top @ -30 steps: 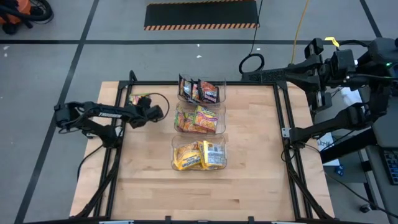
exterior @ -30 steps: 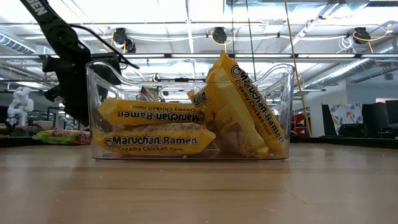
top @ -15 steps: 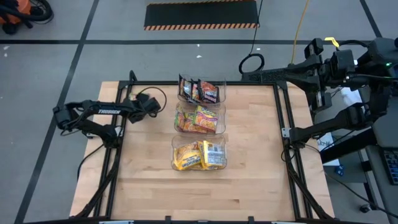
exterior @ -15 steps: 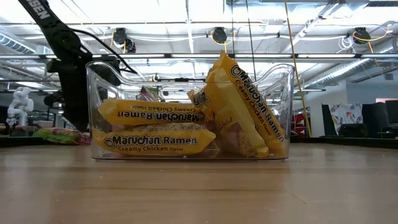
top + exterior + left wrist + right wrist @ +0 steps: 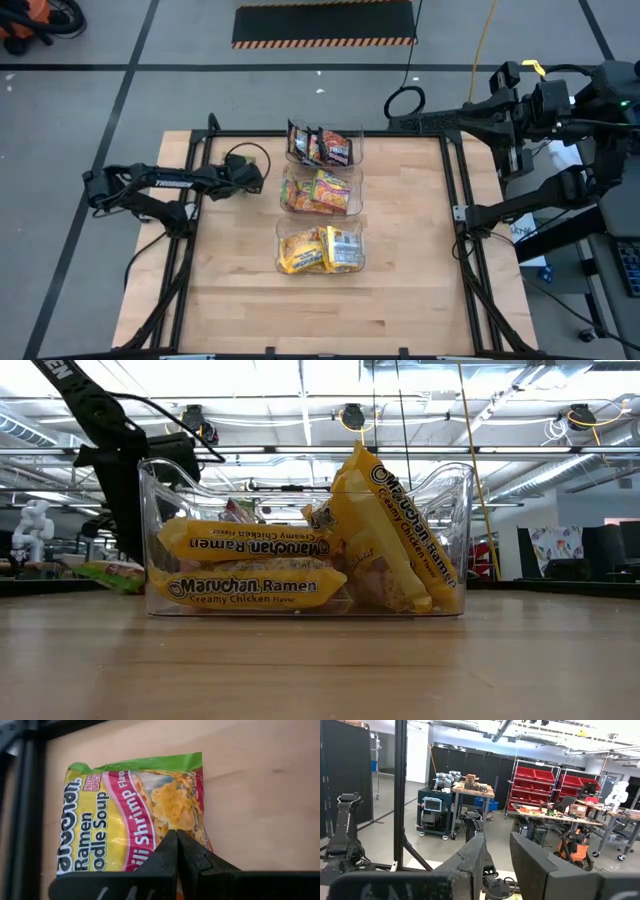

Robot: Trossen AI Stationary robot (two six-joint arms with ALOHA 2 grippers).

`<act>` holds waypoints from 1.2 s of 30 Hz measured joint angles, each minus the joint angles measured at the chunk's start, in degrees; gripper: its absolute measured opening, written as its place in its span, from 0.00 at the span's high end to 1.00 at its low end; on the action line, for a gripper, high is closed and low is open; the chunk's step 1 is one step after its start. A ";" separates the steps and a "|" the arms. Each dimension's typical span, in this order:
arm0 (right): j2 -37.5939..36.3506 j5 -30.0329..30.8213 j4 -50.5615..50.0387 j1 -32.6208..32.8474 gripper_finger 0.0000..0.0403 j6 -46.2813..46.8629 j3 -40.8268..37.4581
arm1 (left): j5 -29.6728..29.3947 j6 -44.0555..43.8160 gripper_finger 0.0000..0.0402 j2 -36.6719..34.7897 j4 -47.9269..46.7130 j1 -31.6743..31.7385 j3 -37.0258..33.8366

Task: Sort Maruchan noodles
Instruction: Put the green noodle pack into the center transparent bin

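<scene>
A green-yellow Maruchan noodles packet (image 5: pixel 135 815), chili shrimp kind, lies flat on the wood near the table's far left corner, beside the black frame rail (image 5: pixel 25 810). My left gripper (image 5: pixel 176 834) is shut, its tips over the packet's face. In the high view the left gripper (image 5: pixel 250 172) covers the packet. In the low view the packet (image 5: pixel 110 573) shows left of the near bin. My right gripper (image 5: pixel 495 840) stands open, raised beyond the table's right edge, holding nothing. My left gripper sets its shut fingertips (image 5: pixel 170 845) on the packet's printed face (image 5: pixel 172 822), near the right edge. The fingers come slanting down from the near side. The packet lies on the table. Whether any wrapper is pinched between the tips, I cannot tell.
Three clear bins stand in a column at the table's middle: the far bin (image 5: pixel 322 145) with dark packets, the middle bin (image 5: pixel 320 190) with green-yellow ones, the near bin (image 5: pixel 320 248) with yellow ones. Bare wood lies right of the bins and toward the near edge.
My left gripper, shut throughout, has come down and turned at the wrist, so that it now covers the packet in the high view. In the low view the packet has shifted a little toward the bins and sits tipped.
</scene>
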 joint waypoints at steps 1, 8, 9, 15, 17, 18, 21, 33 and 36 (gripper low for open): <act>0.00 0.00 -0.01 0.00 0.77 0.00 0.00 | 0.26 -0.97 1.00 0.00 -0.01 -0.91 -0.01; 0.01 0.01 0.04 -0.01 0.77 2.09 0.00 | 0.73 -7.37 1.00 0.00 -0.21 -8.55 -0.04; 0.01 0.02 0.04 -0.01 0.77 2.14 0.00 | 0.67 -7.95 1.00 0.00 -0.22 -9.54 -0.04; 0.07 0.00 0.36 0.00 0.77 2.09 0.00 | 2.54 -9.89 1.00 -2.29 -0.76 -12.62 -0.33; 0.07 0.00 0.86 0.00 0.77 2.09 0.00 | 3.41 -9.56 1.00 -3.67 -0.93 -13.20 -0.39; 0.07 0.00 0.97 -0.01 0.77 2.09 0.00 | 3.25 -9.22 1.00 -4.57 -1.49 -13.31 -0.44; 0.09 0.02 0.73 -0.02 0.77 2.11 0.00 | 1.26 -9.00 1.00 -8.18 -4.87 -13.44 -0.64; 4.96 0.10 -0.84 -0.11 0.77 1.61 0.07 | -6.63 -0.39 0.99 -25.78 -24.55 -19.01 17.95; 8.49 0.20 -0.81 -0.89 0.77 1.51 0.07 | -6.93 0.32 0.99 -28.18 -28.95 -22.04 23.48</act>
